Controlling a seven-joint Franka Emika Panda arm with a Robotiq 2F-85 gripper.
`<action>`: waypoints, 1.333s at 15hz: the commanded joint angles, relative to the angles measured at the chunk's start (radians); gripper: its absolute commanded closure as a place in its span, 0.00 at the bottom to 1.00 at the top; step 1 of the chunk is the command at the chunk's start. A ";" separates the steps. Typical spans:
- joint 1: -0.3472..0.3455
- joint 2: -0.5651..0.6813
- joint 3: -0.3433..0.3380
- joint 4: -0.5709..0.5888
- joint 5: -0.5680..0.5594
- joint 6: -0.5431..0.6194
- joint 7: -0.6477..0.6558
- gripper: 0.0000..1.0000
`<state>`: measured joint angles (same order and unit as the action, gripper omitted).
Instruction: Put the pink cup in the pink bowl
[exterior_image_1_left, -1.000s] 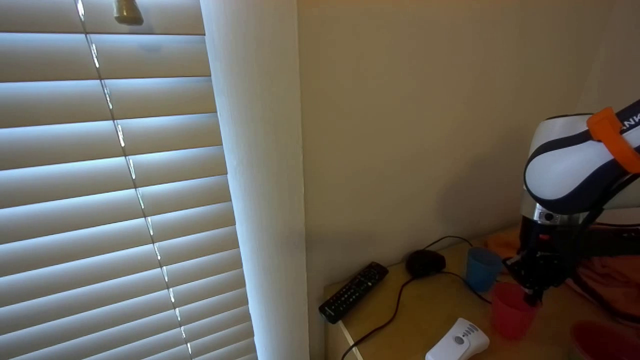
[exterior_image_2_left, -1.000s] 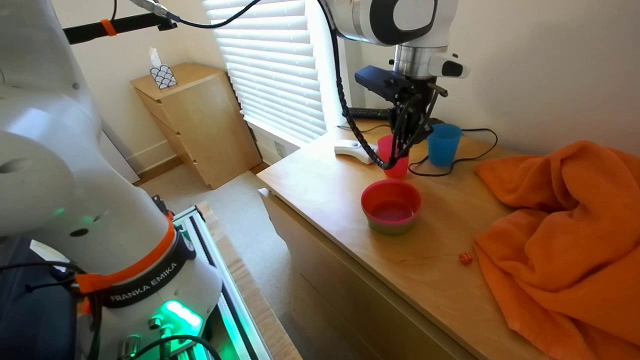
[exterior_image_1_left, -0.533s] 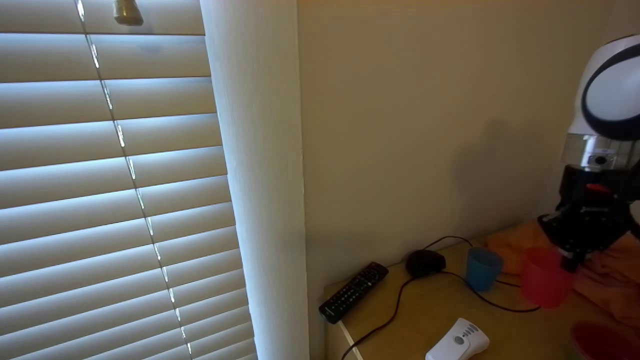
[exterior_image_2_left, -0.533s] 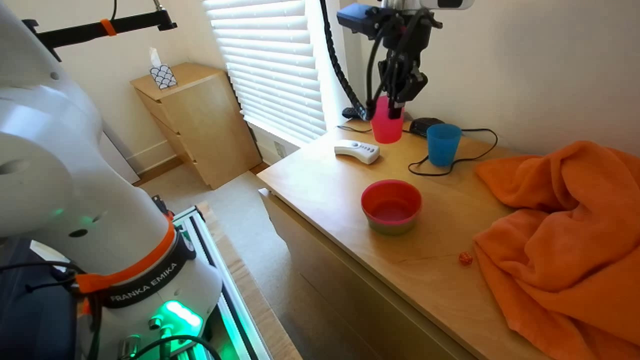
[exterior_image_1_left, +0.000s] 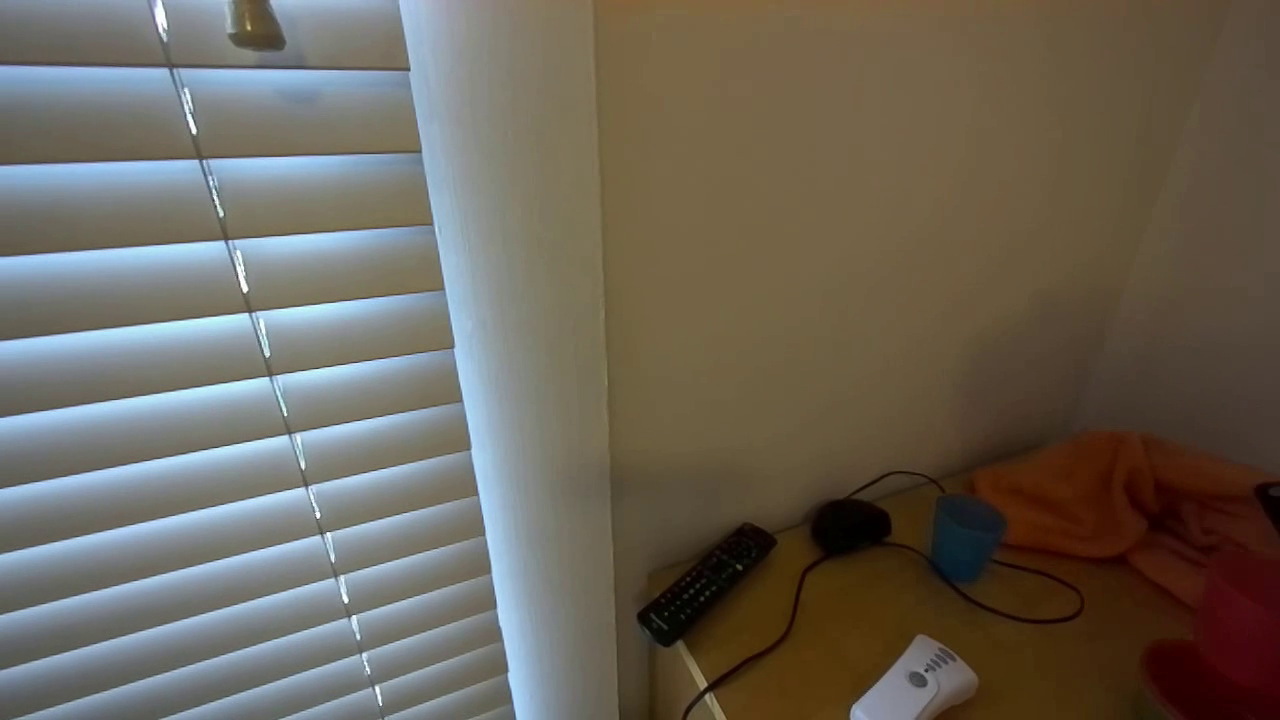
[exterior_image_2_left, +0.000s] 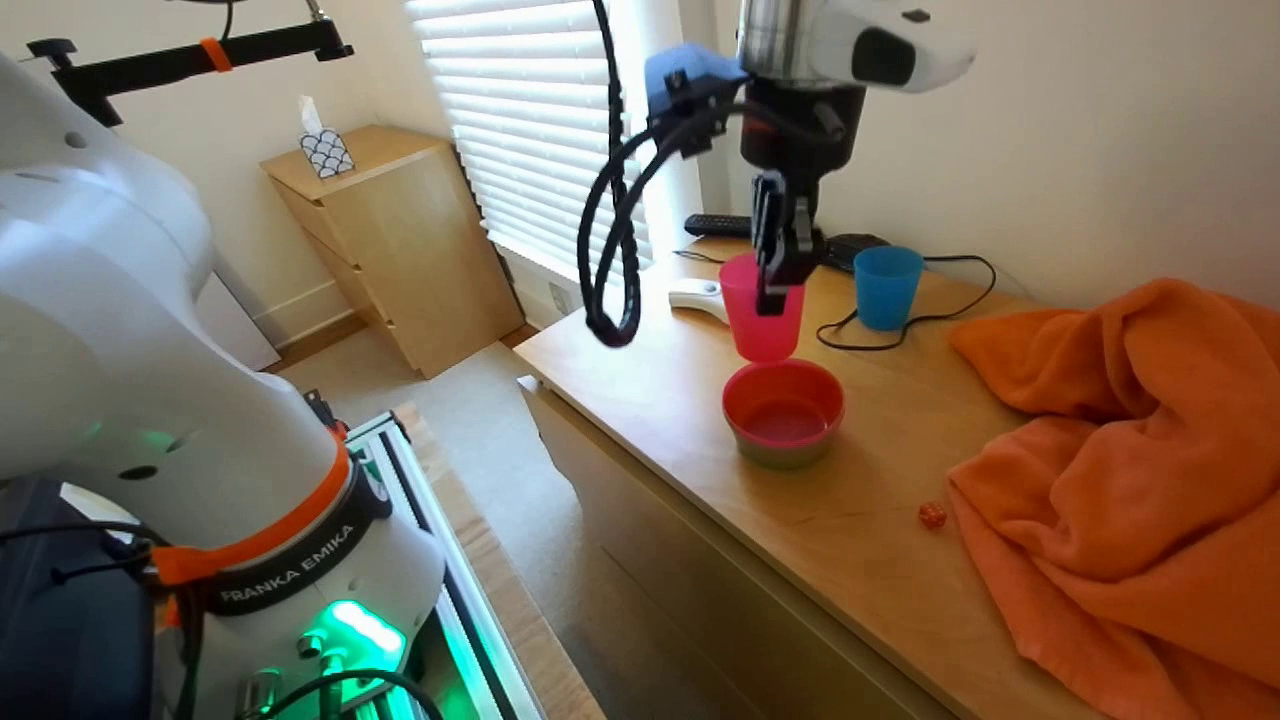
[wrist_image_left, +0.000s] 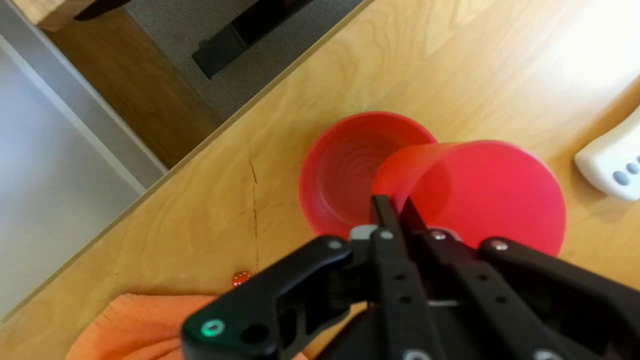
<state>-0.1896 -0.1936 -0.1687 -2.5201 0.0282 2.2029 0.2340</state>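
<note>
The pink cup (exterior_image_2_left: 752, 322) hangs upright in the air, its base close to the far rim of the pink bowl in an exterior view; it also shows at the edge of an exterior view (exterior_image_1_left: 1243, 612). My gripper (exterior_image_2_left: 776, 285) is shut on the cup's wall, one finger inside and one outside. In the wrist view the gripper (wrist_image_left: 392, 202) pinches the near side of the cup (wrist_image_left: 500, 192), which covers the right part of the bowl (wrist_image_left: 336, 172). The pink bowl (exterior_image_2_left: 784, 415) stands on the dresser, its visible inside empty; its rim also shows in an exterior view (exterior_image_1_left: 1170, 668).
A blue cup (exterior_image_2_left: 888, 290) with a black cable beside it stands behind. A white remote (exterior_image_1_left: 915, 682), a black remote (exterior_image_1_left: 708, 585) and a black device (exterior_image_1_left: 850, 527) lie near the wall. An orange cloth (exterior_image_2_left: 1150, 450) and a small red die (exterior_image_2_left: 931, 516) lie to one side.
The pink cup was low beside the blue cup with the gripper at its rim. It was lifted, then carried toward the bowl. The bowl has not moved.
</note>
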 joint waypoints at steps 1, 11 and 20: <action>-0.020 0.019 -0.014 -0.107 0.033 0.208 0.001 0.99; -0.009 0.143 -0.009 -0.123 0.080 0.331 0.011 0.99; 0.011 -0.117 0.021 -0.170 0.069 0.311 -0.009 0.18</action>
<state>-0.1868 -0.1143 -0.1591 -2.6255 0.1035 2.5147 0.2339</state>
